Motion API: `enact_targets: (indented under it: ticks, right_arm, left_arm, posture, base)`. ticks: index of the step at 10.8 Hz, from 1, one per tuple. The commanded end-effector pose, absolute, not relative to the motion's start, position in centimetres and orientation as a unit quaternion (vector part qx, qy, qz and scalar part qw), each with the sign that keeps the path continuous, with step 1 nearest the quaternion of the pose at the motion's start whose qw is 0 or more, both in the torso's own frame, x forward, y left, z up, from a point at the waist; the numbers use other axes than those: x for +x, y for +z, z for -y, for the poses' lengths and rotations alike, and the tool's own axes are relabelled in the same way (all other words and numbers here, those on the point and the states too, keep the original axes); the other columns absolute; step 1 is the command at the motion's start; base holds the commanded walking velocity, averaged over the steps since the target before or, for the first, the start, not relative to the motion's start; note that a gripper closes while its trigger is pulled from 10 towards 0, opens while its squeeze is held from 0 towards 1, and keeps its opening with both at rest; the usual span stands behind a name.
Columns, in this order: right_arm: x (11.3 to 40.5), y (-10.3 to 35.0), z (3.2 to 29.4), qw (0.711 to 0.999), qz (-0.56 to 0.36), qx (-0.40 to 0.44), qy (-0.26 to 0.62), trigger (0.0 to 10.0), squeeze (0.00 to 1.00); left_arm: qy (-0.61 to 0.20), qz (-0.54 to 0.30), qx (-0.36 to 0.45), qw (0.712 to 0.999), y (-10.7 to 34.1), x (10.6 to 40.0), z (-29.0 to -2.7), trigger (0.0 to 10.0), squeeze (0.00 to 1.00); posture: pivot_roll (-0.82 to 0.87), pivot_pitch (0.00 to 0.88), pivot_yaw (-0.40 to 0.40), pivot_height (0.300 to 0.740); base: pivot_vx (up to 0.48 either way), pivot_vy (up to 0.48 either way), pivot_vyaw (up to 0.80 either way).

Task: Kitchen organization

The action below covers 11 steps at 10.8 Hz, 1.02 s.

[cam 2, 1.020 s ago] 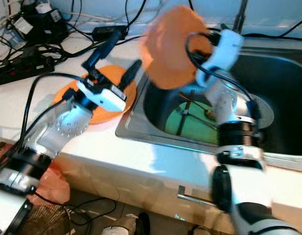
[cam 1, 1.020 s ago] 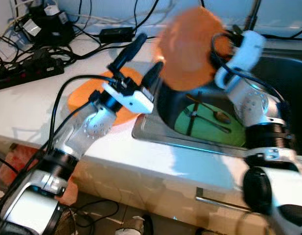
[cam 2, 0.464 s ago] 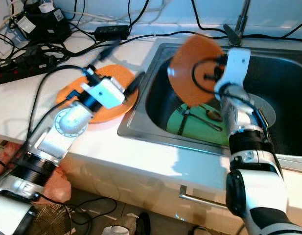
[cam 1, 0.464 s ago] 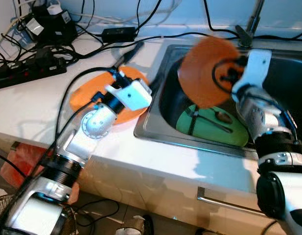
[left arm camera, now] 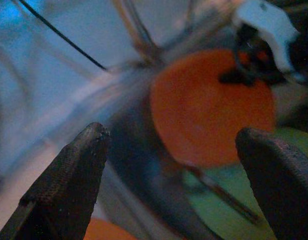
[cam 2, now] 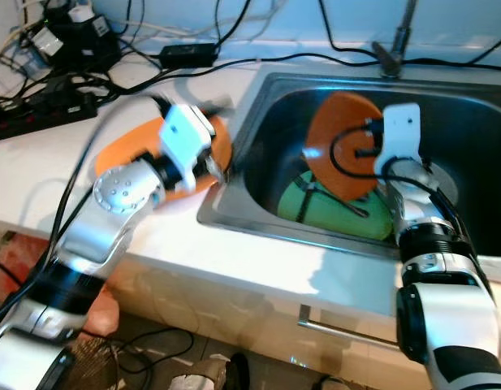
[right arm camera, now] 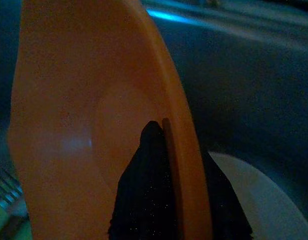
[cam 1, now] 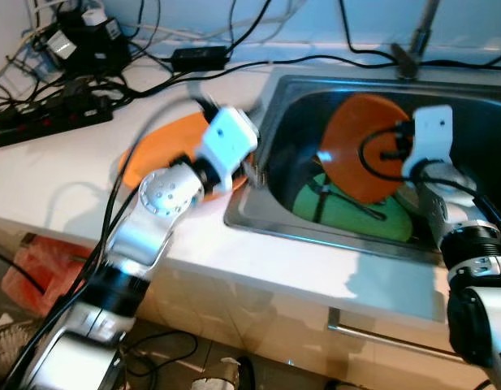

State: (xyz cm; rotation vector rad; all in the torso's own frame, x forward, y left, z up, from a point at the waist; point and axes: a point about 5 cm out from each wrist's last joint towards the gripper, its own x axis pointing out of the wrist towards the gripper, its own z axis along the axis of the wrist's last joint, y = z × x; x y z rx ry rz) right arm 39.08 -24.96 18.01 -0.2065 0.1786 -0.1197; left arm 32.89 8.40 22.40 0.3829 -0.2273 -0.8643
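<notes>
Right fingers: clamped on the rim of the orange plate (right arm camera: 94, 125), one black finger (right arm camera: 149, 195) flat on its inner face, the other behind the edge.
Right gripper: the right gripper (cam 1: 400, 150) sits over the sink (cam 1: 477, 106), wrist white and lowered, forearm rising from the near rim.
Orange plate: held on edge, tilted, down inside the basin, just above the green plate (cam 1: 347, 215) lying at the bottom with cutlery (cam 1: 360, 207) across it.
Left fingers: spread wide apart, holding nothing; through the left wrist camera they frame the held plate from well off.
Left gripper: the left gripper (left arm camera: 183, 165) is blurred in the head views, hanging at the sink's near-left corner above a second orange plate (cam 1: 157, 150) that lies flat on the counter (cam 1: 63, 187).
Left arm: elbow bent low, forearm angled up across the counter edge.
Risk, grip: I'd say the pinch is only on the rim, so a tilt or bump could let the plate swing or slip and drop onto the green plate and cutlery.
Risk, clearance: lowered on edge, it may knock the basin wall or land on the cutlery and rock.
Risk, left arm: it hangs close to the counter plate and the tangle of cables (cam 1: 112, 73); a sweep could nudge that plate toward the sink.
</notes>
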Motion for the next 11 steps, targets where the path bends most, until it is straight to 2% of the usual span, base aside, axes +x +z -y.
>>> enact_targets:
  ticks: [1,5,6,7,11]
  right_arm:
    - [39.4,19.0,25.0,0.990,-0.068,-0.113,-0.056,10.0,0.00]
    - [39.2,18.2,26.0,0.987,-0.091,-0.121,-0.057,10.0,0.00]
    - [39.2,18.0,25.9,0.987,-0.095,-0.117,-0.053,10.0,0.18]
    - [39.2,17.8,25.8,0.988,-0.097,-0.113,-0.049,10.0,1.00]
    - [39.2,17.5,25.3,0.988,-0.100,-0.111,-0.037,10.0,1.00]
  left_arm:
    - [-0.440,0.060,0.173,0.879,21.9,32.5,-8.7,10.0,1.00]
    - [-0.449,-0.028,0.158,0.879,22.1,32.4,-9.9,10.0,1.00]
    - [-0.449,-0.033,0.159,0.879,22.1,32.4,-9.9,10.0,1.00]
    - [-0.449,-0.038,0.160,0.878,22.0,32.3,-9.9,10.0,1.00]
    - [-0.443,-0.051,0.158,0.881,22.0,32.3,-10.2,10.0,1.00]
  posture:
    - [0.17,0.102,0.117,0.740]
    - [0.17,0.105,0.124,0.740]
    - [0.17,0.105,0.124,0.740]
    - [0.17,0.107,0.123,0.740]
    - [0.17,0.107,0.123,0.740]
  base:
    - [0.000,0.000,0.00]
    - [0.000,0.000,0.00]
    - [0.000,0.000,0.00]
    - [0.000,0.000,0.00]
    - [0.000,0.000,0.00]
